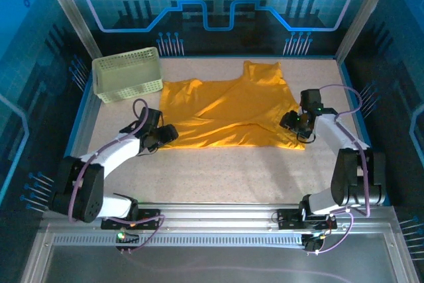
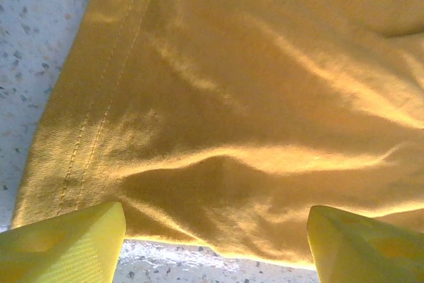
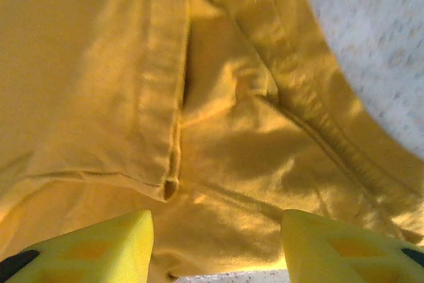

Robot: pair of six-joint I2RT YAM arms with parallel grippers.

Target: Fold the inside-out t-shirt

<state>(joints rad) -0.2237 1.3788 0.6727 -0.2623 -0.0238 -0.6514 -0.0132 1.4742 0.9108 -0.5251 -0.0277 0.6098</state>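
Inside-out t-shirt point(image 1: 228, 114) lies spread on the table point(image 1: 218, 170), between the 2 grippers. Left gripper point(image 2: 215, 230) is spread wide, hemmed corner just ahead of its fingertips. Right gripper point(image 3: 215, 236) is spread too, sleeve seam just ahead. Nothing pinched. Likely set at opposite ends to lift the cloth evenly.

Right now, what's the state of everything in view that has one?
t-shirt: spread out, wrinkled, not yet folded.
left gripper: open, at the shirt's near left corner, gripping nothing.
right gripper: open, over the shirt's right edge, gripping nothing.
basket: upright, beyond the shirt's far left corner.
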